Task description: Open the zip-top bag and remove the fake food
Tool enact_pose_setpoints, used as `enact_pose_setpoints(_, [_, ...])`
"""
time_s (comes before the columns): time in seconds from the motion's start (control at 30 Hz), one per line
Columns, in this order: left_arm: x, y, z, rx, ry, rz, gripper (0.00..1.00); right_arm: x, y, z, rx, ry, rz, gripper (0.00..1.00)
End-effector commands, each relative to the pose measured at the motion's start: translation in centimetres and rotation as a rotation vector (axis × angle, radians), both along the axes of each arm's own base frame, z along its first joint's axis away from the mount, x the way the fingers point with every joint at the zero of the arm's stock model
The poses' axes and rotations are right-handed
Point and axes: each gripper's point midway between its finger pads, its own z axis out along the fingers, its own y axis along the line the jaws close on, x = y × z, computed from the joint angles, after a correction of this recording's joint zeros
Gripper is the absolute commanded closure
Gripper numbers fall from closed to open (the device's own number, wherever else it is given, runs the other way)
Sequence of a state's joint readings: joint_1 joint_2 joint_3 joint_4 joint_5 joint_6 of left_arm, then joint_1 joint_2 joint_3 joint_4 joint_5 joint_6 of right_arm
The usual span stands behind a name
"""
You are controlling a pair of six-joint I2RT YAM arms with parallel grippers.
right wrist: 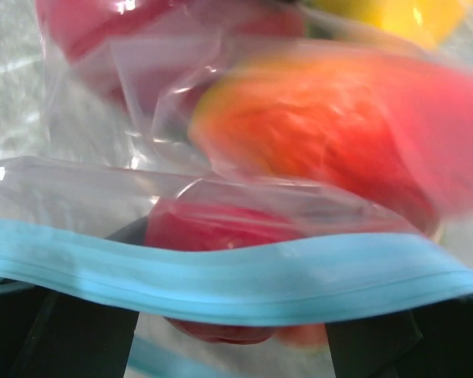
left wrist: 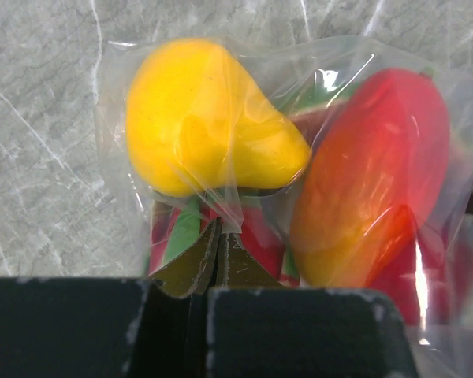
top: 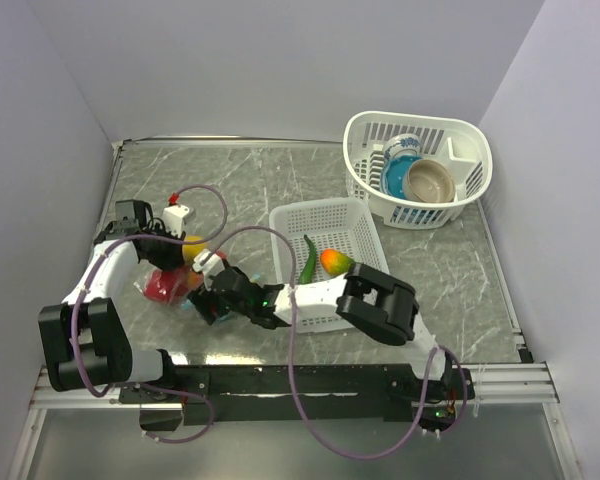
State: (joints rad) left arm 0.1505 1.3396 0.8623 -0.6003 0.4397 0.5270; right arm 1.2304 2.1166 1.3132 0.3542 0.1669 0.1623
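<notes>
Top external view: at the table's [top: 250, 180] 9 o'clock, your left gripper [left wrist: 219, 236] clamps the zip-top bag [top: 168, 285], red and yellow fake food [left wrist: 205, 118] inside; your right gripper [right wrist: 229, 339], jaws spread, meets its teal zip strip [right wrist: 221, 279].

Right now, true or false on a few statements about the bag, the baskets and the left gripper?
1. The left gripper is shut on the zip-top bag. True.
2. The bag is empty. False: a yellow fruit and a red-orange fruit are inside.
3. The rectangular basket holds a green vegetable and an orange fruit. True.
4. The bowls sit in the rectangular basket. False: the blue bowl and tan bowl are in the oval basket.
</notes>
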Motion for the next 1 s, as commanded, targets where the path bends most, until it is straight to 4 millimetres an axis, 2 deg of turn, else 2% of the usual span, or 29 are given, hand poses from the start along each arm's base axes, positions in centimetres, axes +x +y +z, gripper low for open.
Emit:
enact_pose_setpoints(0.0, [-1.1,0.8,-2.0,0.042,0.084,0.045,0.99,0.7,-1.8,9.0,0.133,-0.091,-0.021,0.62])
enact_pose_setpoints(0.03, [-1.0,1.1,-2.2,0.053,0.085,0.049,0.99,0.6,-2.5,9.6,0.131,-0.101,-0.020,0.61])
enact_pose_setpoints(0.07, [-0.8,1.2,-2.5,0.061,0.090,0.050,0.99,0.4,-3.0,12.4,0.175,-0.119,-0.014,0.61])
enact_pose_setpoints(0.1, [-0.6,1.5,-2.7,0.069,0.091,0.055,0.99,0.3,-3.6,13.2,0.182,-0.125,-0.008,0.60])
enact_pose_setpoints(0.13, [-0.5,1.8,-2.9,0.084,0.094,0.061,0.99,0.0,-4.3,15.4,0.213,-0.137,0.000,0.58])
enact_pose_setpoints(0.27, [-0.2,2.0,-3.4,0.085,0.105,0.066,0.99,0.2,-6.9,18.4,0.229,-0.158,-0.023,0.56])
enact_pose_setpoints(0.3, [-0.1,2.0,-3.2,0.084,0.100,0.064,0.99,1.0,-8.4,18.1,0.210,-0.171,-0.083,0.56])
enact_pose_setpoints(0.33, [0.1,2.0,-2.9,0.083,0.090,0.067,0.99,1.4,-9.9,19.7,0.238,-0.187,-0.125,0.56])
enact_pose_setpoints(0.37, [0.3,1.9,-2.6,0.078,0.080,0.066,0.99,2.1,-11.1,19.9,0.242,-0.193,-0.167,0.56])
enact_pose_setpoints(0.4, [0.3,1.9,-2.4,0.074,0.080,0.064,0.99,2.6,-12.7,18.7,0.225,-0.177,-0.211,0.57])
enact_pose_setpoints(0.43, [0.4,1.8,-2.2,0.073,0.073,0.060,0.99,4.7,-15.5,19.5,0.237,-0.198,-0.322,0.58])
enact_pose_setpoints(0.47, [0.4,1.6,-2.1,0.065,0.074,0.058,0.99,5.7,-17.1,18.9,0.225,-0.194,-0.386,0.59])
enact_pose_setpoints(0.5, [0.4,1.6,-2.0,0.062,0.076,0.054,0.99,6.6,-18.8,17.6,0.211,-0.168,-0.464,0.60])
enact_pose_setpoints(0.53, [0.4,1.6,-1.9,0.061,0.073,0.056,0.99,8.8,-21.9,16.5,0.168,-0.166,-0.583,0.62])
enact_pose_setpoints(0.67, [0.4,1.2,-1.8,0.040,0.072,0.054,0.99,11.4,-26.2,12.6,0.057,-0.128,-0.733,0.62])
enact_pose_setpoints(0.7, [0.4,1.2,-1.8,0.037,0.070,0.054,0.99,11.7,-26.4,12.4,0.043,-0.131,-0.748,0.57])
enact_pose_setpoints(0.73, [0.4,1.2,-1.7,0.036,0.071,0.056,0.99,11.9,-26.5,11.3,0.004,-0.123,-0.750,0.50])
enact_pose_setpoints(0.77, [0.4,1.1,-1.7,0.034,0.069,0.053,0.99,12.2,-26.6,10.9,-0.014,-0.115,-0.753,0.41])
enact_pose_setpoints(0.8, [0.3,1.1,-1.6,0.033,0.068,0.052,0.99,12.6,-26.2,11.3,-0.012,-0.113,-0.756,0.22])
enact_pose_setpoints(0.83, [0.3,1.1,-1.6,0.035,0.068,0.053,0.99,12.7,-26.1,10.4,-0.043,-0.099,-0.755,0.15])
enact_pose_setpoints(0.9, [0.3,1.1,-1.4,0.038,0.063,0.047,0.99,13.3,-25.9,11.2,-0.038,-0.104,-0.777,0.06])
enact_pose_setpoints(0.97, [0.1,1.1,-1.3,0.043,0.065,0.043,0.99,13.6,-25.8,12.0,-0.029,-0.120,-0.792,0.03])
